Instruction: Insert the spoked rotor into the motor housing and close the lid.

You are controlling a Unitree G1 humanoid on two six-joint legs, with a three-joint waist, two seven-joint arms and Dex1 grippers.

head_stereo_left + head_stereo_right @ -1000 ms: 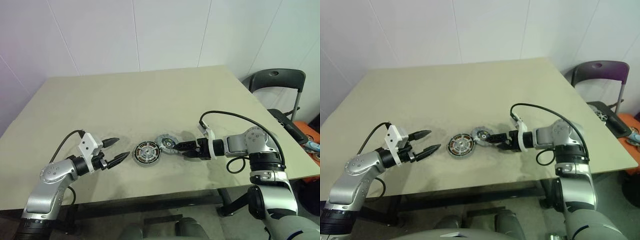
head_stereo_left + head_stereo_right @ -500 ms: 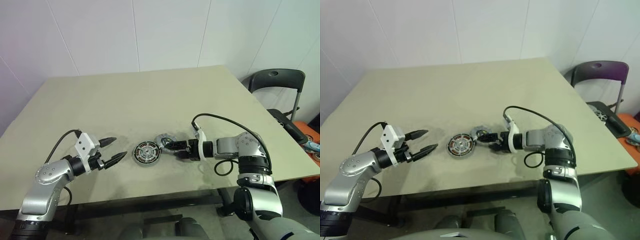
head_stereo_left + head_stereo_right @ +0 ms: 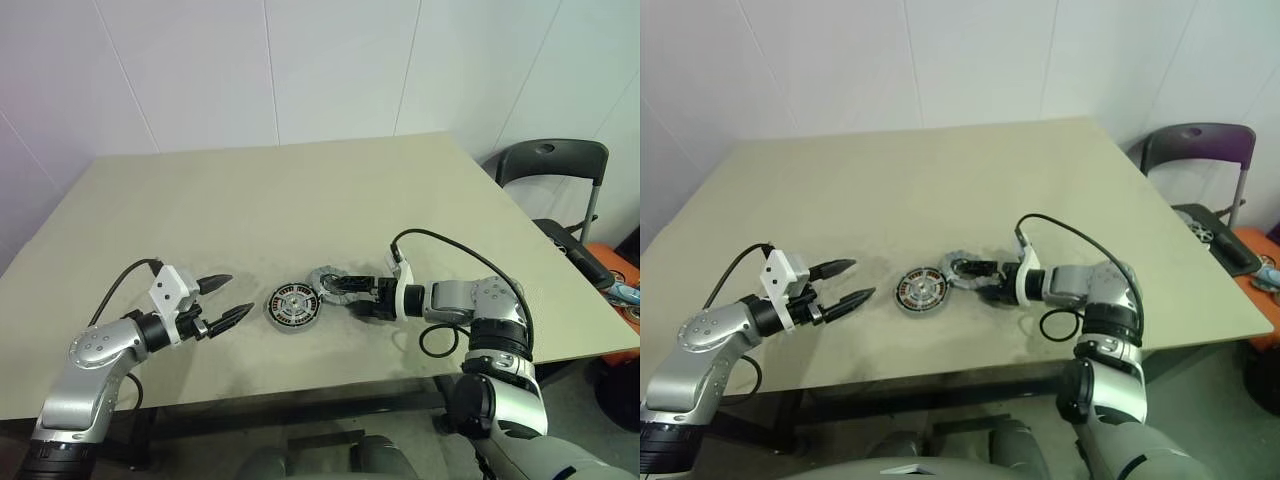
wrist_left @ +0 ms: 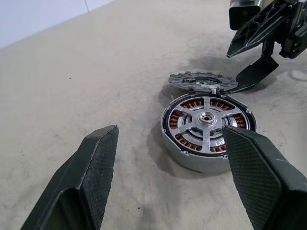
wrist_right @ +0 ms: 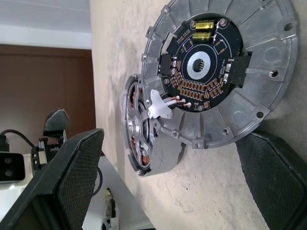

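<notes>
Rotor [image 4: 207,120] is sitting in the motor housing [image 4: 192,160] as far as I can see, silver spokes and hub showing with the copper windings peeking through between them. That whole assembly sits flat on the beige table [image 3: 300,200], near the front edge, roughly between my two arms.

Lid [image 5: 220,67] is right behind the housing, on the right arm's side, tilted up off the table with one edge leaning on the housing rim. From the right wrist view I can see its underside: a black circuit board with a silver ring in the middle, plus a small white connector with thin wires running over to the housing.

My right gripper [image 3: 340,291] has its fingers spread wide, one on either side of the lid. I can't tell if a finger is actually touching it.

My left gripper [image 3: 228,300] hangs over the table just beside the housing on the other side, fingers spread apart too, nothing in them, pointing at the housing.

A dark chair [image 3: 555,165] stands off past the table's right corner.
</notes>
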